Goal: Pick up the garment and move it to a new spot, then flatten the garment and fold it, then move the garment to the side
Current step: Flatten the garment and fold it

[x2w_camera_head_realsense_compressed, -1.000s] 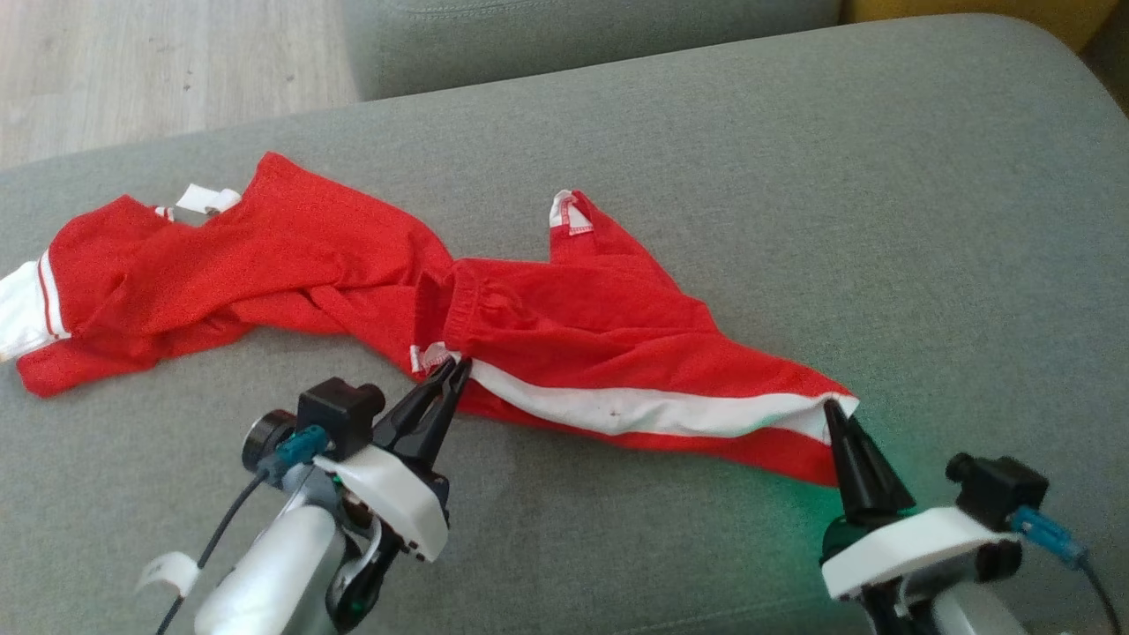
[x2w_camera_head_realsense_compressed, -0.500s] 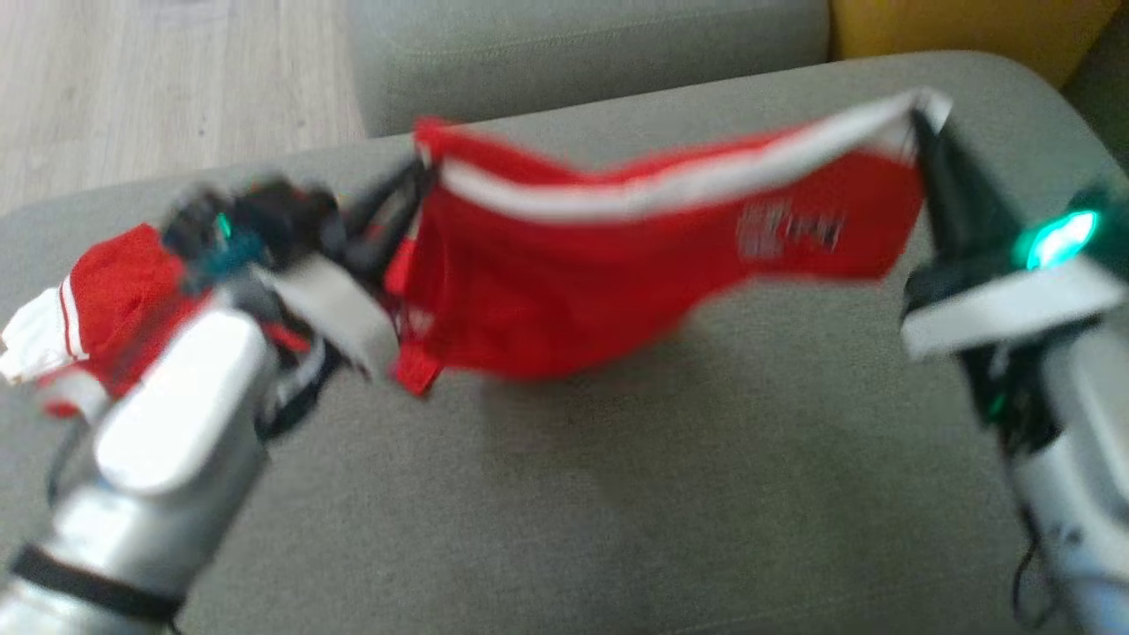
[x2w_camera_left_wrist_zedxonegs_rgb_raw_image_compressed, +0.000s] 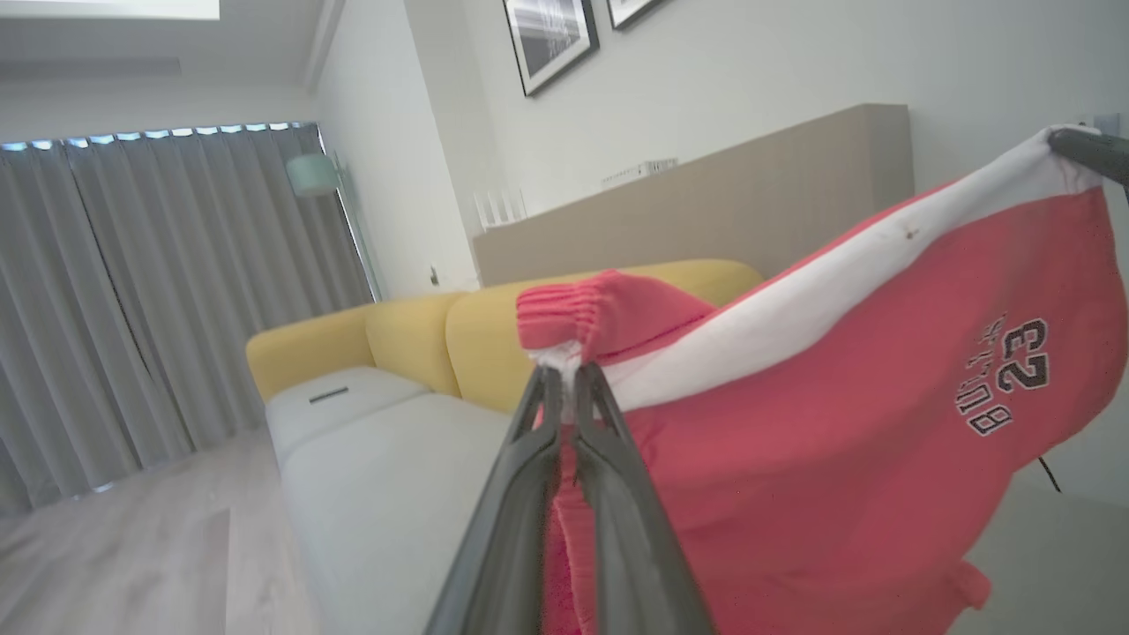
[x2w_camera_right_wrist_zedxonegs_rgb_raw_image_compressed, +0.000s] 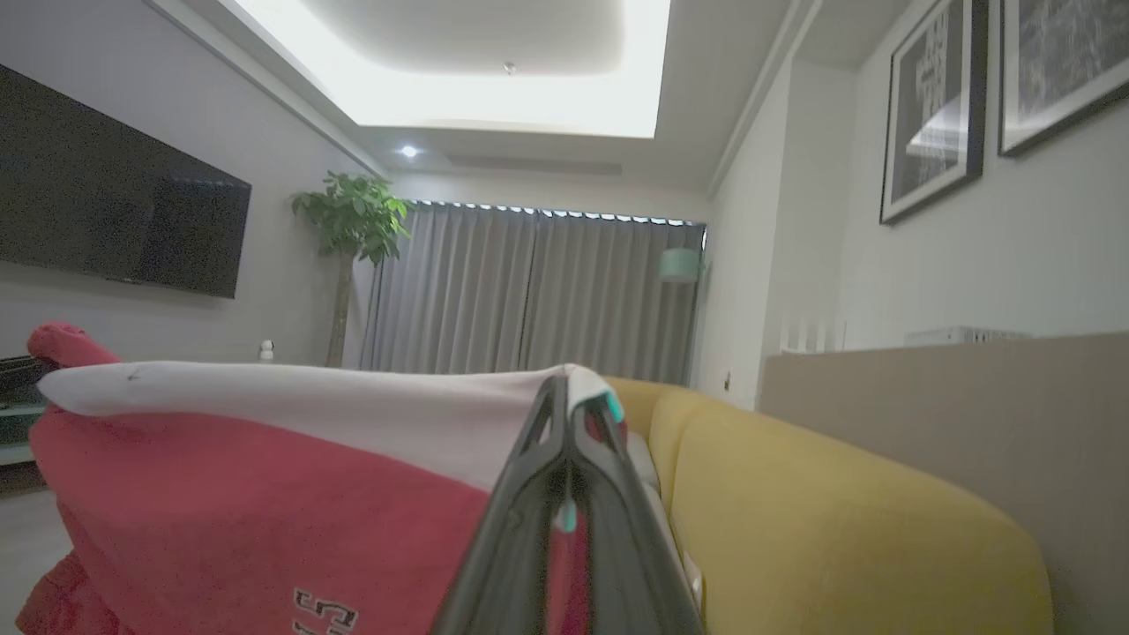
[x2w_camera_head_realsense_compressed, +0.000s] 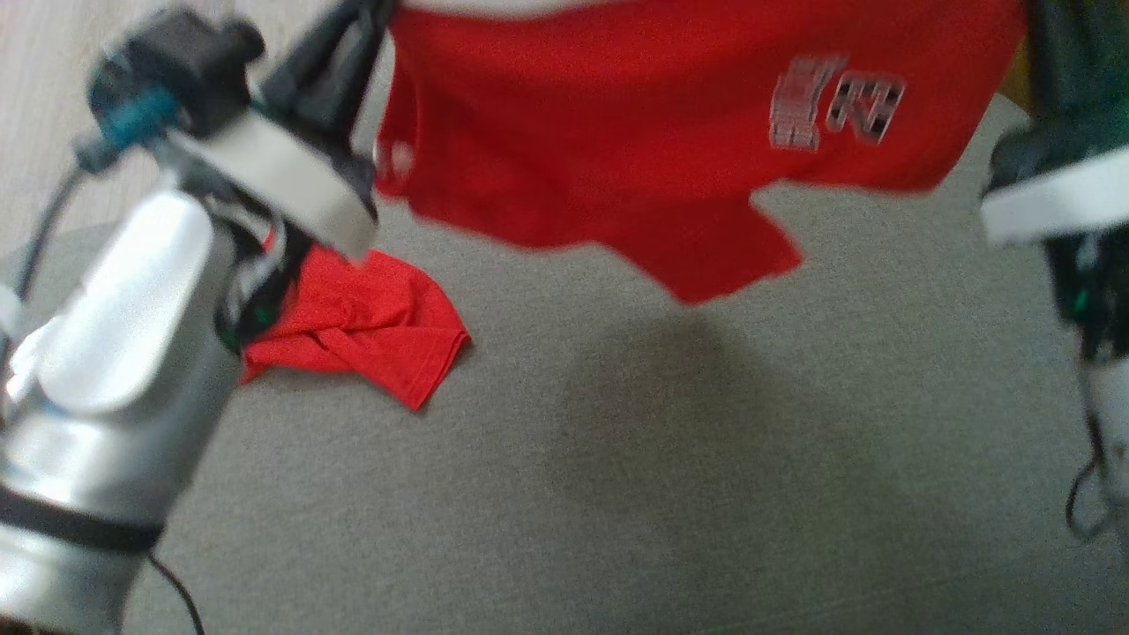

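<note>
The garment [x2w_camera_head_realsense_compressed: 617, 132] is a pair of red shorts with a white side stripe and a printed number. It hangs spread in the air above the grey sofa cushion [x2w_camera_head_realsense_compressed: 661, 459], stretched between both grippers along the striped edge. My left gripper [x2w_camera_left_wrist_zedxonegs_rgb_raw_image_compressed: 564, 379] is shut on the ribbed waistband corner at the upper left of the head view. My right gripper [x2w_camera_right_wrist_zedxonegs_rgb_raw_image_compressed: 564, 388] is shut on the white stripe's far end, at the upper right of the head view. The shorts [x2w_camera_left_wrist_zedxonegs_rgb_raw_image_compressed: 794, 441] sag below the stripe, with one leg hanging lowest.
A second red garment [x2w_camera_head_realsense_compressed: 362, 309] lies crumpled on the cushion, partly behind my left forearm [x2w_camera_head_realsense_compressed: 115, 353]. Beyond the cushion is pale wood floor [x2w_camera_head_realsense_compressed: 35, 132]. A yellow sofa [x2w_camera_right_wrist_zedxonegs_rgb_raw_image_compressed: 838, 511] stands behind the grey one.
Both grippers have risen, lifting the shorts off the cushion until they hang free. The other red garment stayed on the cushion. The head camera has also shifted.
</note>
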`<state>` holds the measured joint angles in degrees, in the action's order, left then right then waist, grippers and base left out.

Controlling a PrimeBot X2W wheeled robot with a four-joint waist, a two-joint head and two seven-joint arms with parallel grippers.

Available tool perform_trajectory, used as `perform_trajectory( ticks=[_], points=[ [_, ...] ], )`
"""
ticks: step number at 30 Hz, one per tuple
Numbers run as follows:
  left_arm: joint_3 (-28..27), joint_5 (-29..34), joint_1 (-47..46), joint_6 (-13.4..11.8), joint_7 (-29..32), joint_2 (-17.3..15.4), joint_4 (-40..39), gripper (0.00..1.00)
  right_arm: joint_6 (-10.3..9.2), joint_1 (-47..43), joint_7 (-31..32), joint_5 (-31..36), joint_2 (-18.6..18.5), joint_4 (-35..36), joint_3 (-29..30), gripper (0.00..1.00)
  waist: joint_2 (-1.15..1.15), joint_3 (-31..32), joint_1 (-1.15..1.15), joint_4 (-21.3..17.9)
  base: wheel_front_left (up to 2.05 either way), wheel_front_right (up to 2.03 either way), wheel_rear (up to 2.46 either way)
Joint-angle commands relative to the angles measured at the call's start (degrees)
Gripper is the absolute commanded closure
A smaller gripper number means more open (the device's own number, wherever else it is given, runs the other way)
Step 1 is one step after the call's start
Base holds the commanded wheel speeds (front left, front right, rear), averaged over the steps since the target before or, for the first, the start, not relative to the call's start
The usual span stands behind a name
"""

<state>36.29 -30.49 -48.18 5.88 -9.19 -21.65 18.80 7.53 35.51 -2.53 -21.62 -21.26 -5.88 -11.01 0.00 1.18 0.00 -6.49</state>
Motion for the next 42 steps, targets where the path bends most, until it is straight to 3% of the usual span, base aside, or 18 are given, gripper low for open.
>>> perform_trajectory(
  ticks=[1,5,10,14,18,25,31,37,42],
  points=[
    [-2.0,-0.8,1.3,-0.5,0.0,-2.2,-1.6,1.0,-0.04,-3.0,0.8,0.2,-0.5,2.2,0.0,1.0,0.0,-0.1,0.0,0.1,0.0,0.0,0.0],
    [-1.0,-3.8,9.5,-1.0,1.7,-2.5,-4.9,1.0,-0.04,-10.2,2.3,-0.7,-0.8,5.4,1.9,1.0,0.0,-0.7,0.0,0.2,0.0,0.0,0.0],
    [0.2,-5.2,16.1,-2.2,4.6,-5.2,-11.4,1.0,-0.04,-17.8,6.0,-1.1,-1.1,12.0,5.8,1.0,0.0,-2.9,0.0,0.7,0.0,0.0,0.0],
    [0.4,-4.3,14.4,-2.2,7.4,-7.4,-14.8,1.0,-0.04,-17.7,9.2,0.3,-1.9,16.2,7.4,1.0,0.0,-6.3,0.0,0.8,0.0,0.0,0.0],
    [0.3,-3.7,7.3,-1.0,10.0,-7.4,-14.2,1.0,-0.04,-10.7,11.0,1.2,-2.9,15.1,6.5,1.0,0.0,-11.7,0.0,0.4,0.0,0.0,0.0],
    [1.5,-2.0,-13.1,1.2,11.5,-5.4,-3.3,1.0,-0.04,12.6,8.6,1.6,-3.8,0.3,0.8,1.0,0.0,-23.5,0.0,-1.1,0.0,0.0,0.0],
    [1.9,-0.4,-30.0,1.6,4.2,-2.1,10.0,1.0,-0.04,33.1,-0.7,5.4,-3.2,-17.0,0.0,1.0,0.0,-28.1,0.0,-1.1,0.0,0.0,0.0],
    [2.7,1.7,-35.9,1.5,-4.1,1.1,16.8,1.0,-0.04,40.1,-8.9,7.5,-2.0,-27.2,1.6,1.0,0.0,-28.1,0.0,0.2,0.0,0.0,0.0],
    [4.4,2.1,-30.9,1.6,-5.7,4.0,20.6,1.0,-0.04,35.4,-10.9,6.7,-0.4,-33.0,-2.4,1.0,0.0,-27.3,0.0,0.5,0.0,0.0,0.0]
  ],
)
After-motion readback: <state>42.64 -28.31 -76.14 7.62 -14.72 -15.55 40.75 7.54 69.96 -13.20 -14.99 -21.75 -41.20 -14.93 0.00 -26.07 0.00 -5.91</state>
